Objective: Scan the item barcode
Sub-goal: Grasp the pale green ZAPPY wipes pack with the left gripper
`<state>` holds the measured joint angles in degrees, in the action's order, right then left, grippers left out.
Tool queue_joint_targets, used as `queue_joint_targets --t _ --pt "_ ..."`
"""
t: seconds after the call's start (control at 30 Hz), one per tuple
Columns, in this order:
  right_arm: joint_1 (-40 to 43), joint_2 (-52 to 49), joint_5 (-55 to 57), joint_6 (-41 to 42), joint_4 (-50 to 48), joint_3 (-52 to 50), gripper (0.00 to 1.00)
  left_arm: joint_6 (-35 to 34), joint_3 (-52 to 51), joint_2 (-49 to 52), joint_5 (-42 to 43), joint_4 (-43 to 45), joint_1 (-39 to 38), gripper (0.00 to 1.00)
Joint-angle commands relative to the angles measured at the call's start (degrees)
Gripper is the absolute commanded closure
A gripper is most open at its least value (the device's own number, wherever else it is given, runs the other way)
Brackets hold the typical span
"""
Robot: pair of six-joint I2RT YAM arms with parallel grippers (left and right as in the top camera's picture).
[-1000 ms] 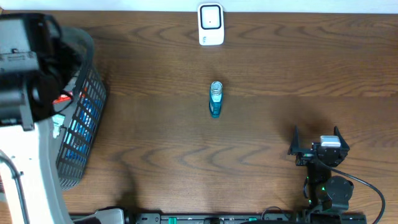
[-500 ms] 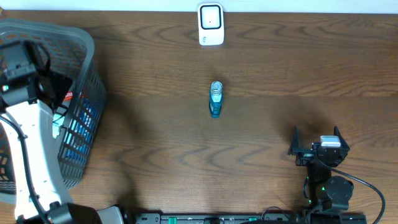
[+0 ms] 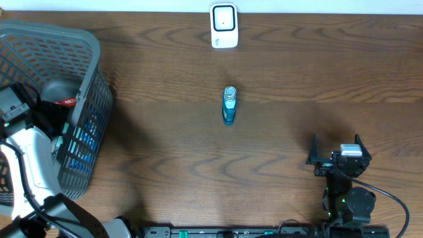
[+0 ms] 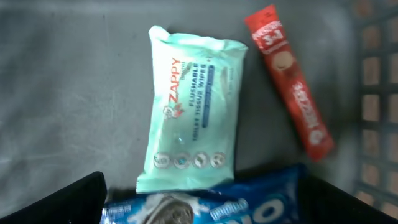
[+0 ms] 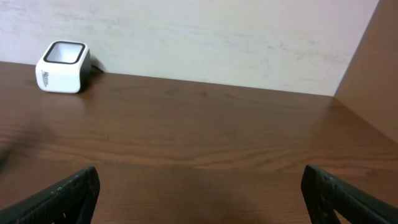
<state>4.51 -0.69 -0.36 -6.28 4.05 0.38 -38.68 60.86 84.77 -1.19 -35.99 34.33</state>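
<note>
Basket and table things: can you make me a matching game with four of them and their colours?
Things:
1. wipes pack
2. stick packet
3. bottle
4. scanner

Colours:
A. white
B. red
C. blue
D. pale green

Right pairs: 1-D, 2-B, 3-C, 4-A.
</note>
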Motion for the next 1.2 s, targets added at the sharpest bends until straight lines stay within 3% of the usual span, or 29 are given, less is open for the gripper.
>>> queue_joint_targets --t 0.0,0.7,0.77,0.83,0.87,0.9,1.03,1.17 --pt "-0.44 0.37 0.24 0.63 0.26 -0.07 0.01 1.18 -1.64 1.77 0.81 1.75 1.29 0.02" --pt "-0.44 0.37 0.24 0.63 0.26 -0.07 0.01 1.6 -1.66 15.69 0.55 8.02 3.39 0.01" --pt "-0.44 0.37 0.24 0.63 0.26 -0.07 0.01 1.6 -1.66 15.74 0.35 7.96 3.45 0.19" --pt "-0.44 0.37 0.24 0.63 0.26 -0.07 0.01 1.6 -1.66 15.74 0.35 7.54 3.63 0.54" --pt "-0.44 0.37 0.24 0.63 0.26 -0.07 0.0 1.6 -1.66 15.74 0.33 7.21 3.69 0.68" --pt "-0.44 0.37 0.24 0.63 0.26 -0.07 0.01 1.62 -1.66 15.72 0.31 6.95 3.78 0.76" --pt "-0.44 0.37 0.24 0.63 0.26 -0.07 0.01 1.62 -1.66 14.73 -0.57 5.9 4.55 0.92" --pt "-0.44 0.37 0.24 0.63 0.26 -0.07 0.01 1.62 -1.66 10.91 -0.92 4.07 5.55 0.93"
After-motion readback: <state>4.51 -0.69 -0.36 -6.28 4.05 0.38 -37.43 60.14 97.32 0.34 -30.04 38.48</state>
